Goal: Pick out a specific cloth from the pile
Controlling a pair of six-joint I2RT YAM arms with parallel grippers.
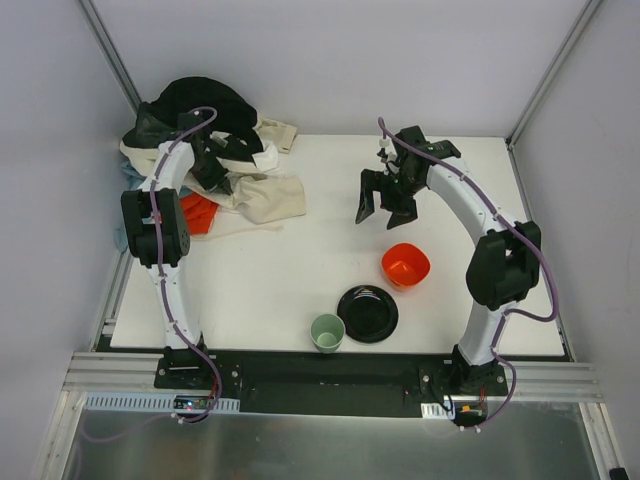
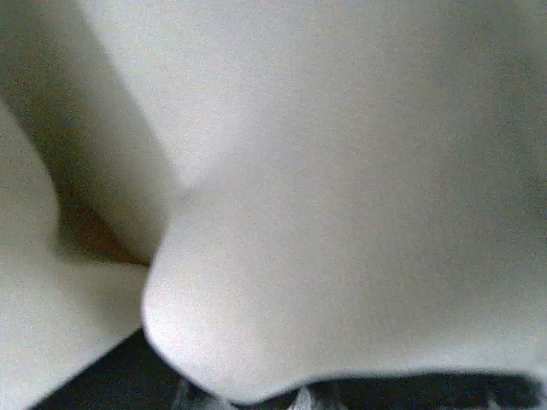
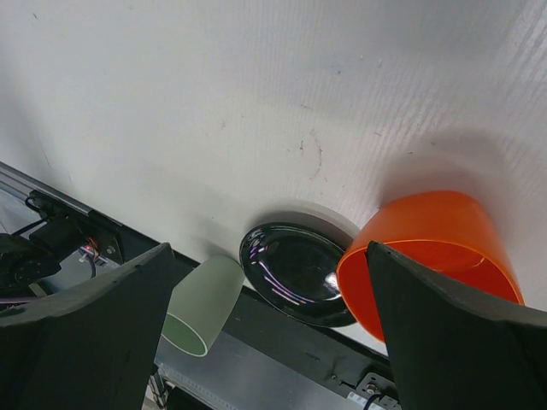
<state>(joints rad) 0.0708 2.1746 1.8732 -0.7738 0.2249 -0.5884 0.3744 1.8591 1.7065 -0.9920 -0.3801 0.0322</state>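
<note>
Between the left fingers (image 1: 218, 180), in their pinch, the cloth (image 1: 198, 212).

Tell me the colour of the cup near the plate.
The cup is pale green, clearest in the top external view.

Your top view hangs above and behind the arm bases (image 1: 185, 372), looking down and forward, far enough back that you've got the whole table (image 1: 300, 270) with the pile (image 1: 200, 110) at its far left corner. Your left wrist camera is jammed right up against pale fabric (image 2: 342, 213), so close it's nearly all blur. Your right wrist camera rides higher, facing down and back toward the near edge, catching the orange bowl (image 3: 444, 248), black plate (image 3: 295, 273) and green cup (image 3: 201, 303), the same three your top view shows up front.
</note>
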